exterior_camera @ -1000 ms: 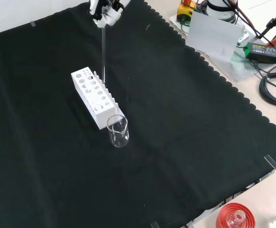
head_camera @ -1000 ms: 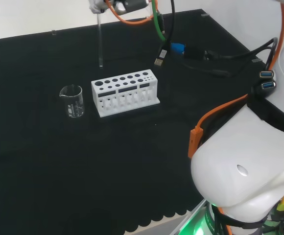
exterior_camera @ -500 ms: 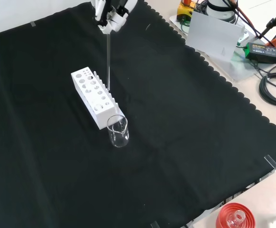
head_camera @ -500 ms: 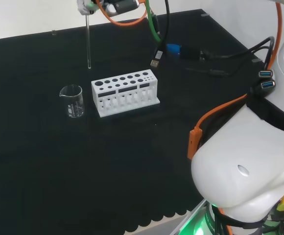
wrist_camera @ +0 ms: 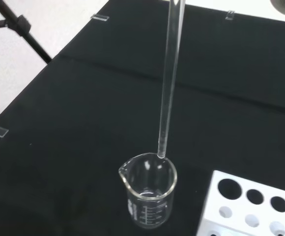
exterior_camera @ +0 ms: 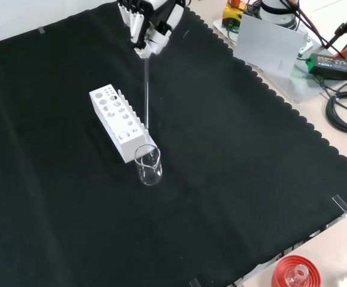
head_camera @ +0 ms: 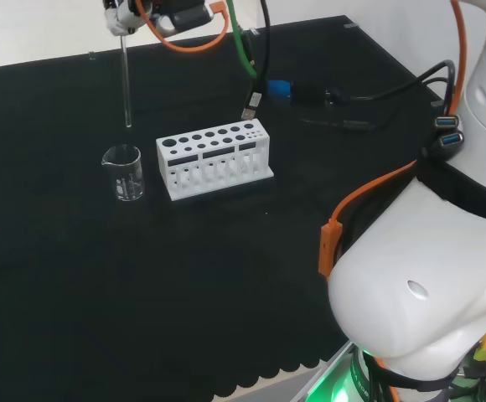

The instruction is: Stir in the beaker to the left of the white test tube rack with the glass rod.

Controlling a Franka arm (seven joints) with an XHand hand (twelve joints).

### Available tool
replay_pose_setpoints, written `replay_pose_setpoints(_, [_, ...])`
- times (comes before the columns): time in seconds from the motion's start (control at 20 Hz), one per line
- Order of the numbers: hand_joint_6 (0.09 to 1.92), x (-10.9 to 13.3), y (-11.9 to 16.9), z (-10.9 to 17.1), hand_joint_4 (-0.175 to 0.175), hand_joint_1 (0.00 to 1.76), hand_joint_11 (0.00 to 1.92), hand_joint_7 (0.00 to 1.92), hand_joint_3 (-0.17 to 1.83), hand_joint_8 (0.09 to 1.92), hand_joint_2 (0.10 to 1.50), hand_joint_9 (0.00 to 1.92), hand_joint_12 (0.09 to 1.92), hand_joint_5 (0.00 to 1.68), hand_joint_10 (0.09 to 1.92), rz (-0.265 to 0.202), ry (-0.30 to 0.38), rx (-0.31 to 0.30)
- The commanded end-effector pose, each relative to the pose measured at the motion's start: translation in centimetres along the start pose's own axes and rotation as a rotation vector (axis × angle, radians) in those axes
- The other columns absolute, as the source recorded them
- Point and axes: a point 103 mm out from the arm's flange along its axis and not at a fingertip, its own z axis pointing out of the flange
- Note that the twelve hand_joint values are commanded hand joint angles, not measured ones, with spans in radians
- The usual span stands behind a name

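A clear glass beaker (head_camera: 124, 172) stands on the black cloth, just left of the white test tube rack (head_camera: 214, 157) in the head view. In the front view the beaker (exterior_camera: 148, 165) sits below the rack (exterior_camera: 118, 121). The hand (exterior_camera: 149, 24) is high up, its fingers curled round the top of a glass rod (exterior_camera: 146, 89) that hangs straight down. The rod (head_camera: 126, 84) ends above the beaker and slightly beyond it in the head view. In the wrist view the rod (wrist_camera: 168, 83) has its tip over the beaker's (wrist_camera: 148, 198) far rim. The beaker looks empty.
A red ribbed stand (exterior_camera: 294, 272) with glassware sits at the front view's lower right, off the cloth. Cables and a black box (exterior_camera: 332, 63) lie beyond the cloth's scalloped edge. The arm's white links (head_camera: 427, 268) fill the head view's right side.
The hand has carried the rod leftward in the head view, from above the rack toward the beaker. In the front view the rod has come nearer and lower. The beaker and rack have stayed put.
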Motion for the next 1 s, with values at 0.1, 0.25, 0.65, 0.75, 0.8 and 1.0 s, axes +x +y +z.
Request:
replay_pose_setpoints(0.1, [1.02,1.8,1.1,1.2,-0.175,1.18,1.62,1.53,-0.17,0.63,1.2,1.77,0.56,0.99,0.33,-0.037,-0.005,0.022])
replay_pose_setpoints(0.25, [1.02,1.8,1.6,2.1,-0.175,1.18,1.62,1.54,-0.17,0.62,1.2,1.78,0.56,0.99,0.33,-0.041,-0.005,0.035])
replay_pose_setpoints(0.65, [1.02,1.0,2.9,4.0,-0.175,1.18,1.62,1.54,-0.17,0.62,1.19,1.78,0.56,0.99,0.32,-0.041,0.006,0.066])
replay_pose_setpoints(0.75, [1.02,0.8,3.2,4.5,-0.175,1.18,1.62,1.54,-0.17,0.62,1.19,1.78,0.56,0.99,0.32,-0.041,0.01,0.072])
replay_pose_setpoints(0.8, [1.02,0.6,3.4,4.7,-0.175,1.18,1.62,1.54,-0.17,0.62,1.19,1.78,0.56,0.99,0.32,-0.041,0.013,0.075])
replay_pose_setpoints(1.0, [1.02,-0.3,4.0,5.3,-0.175,1.18,1.62,1.54,-0.17,0.62,1.19,1.78,0.56,0.99,0.32,-0.035,0.018,0.084])
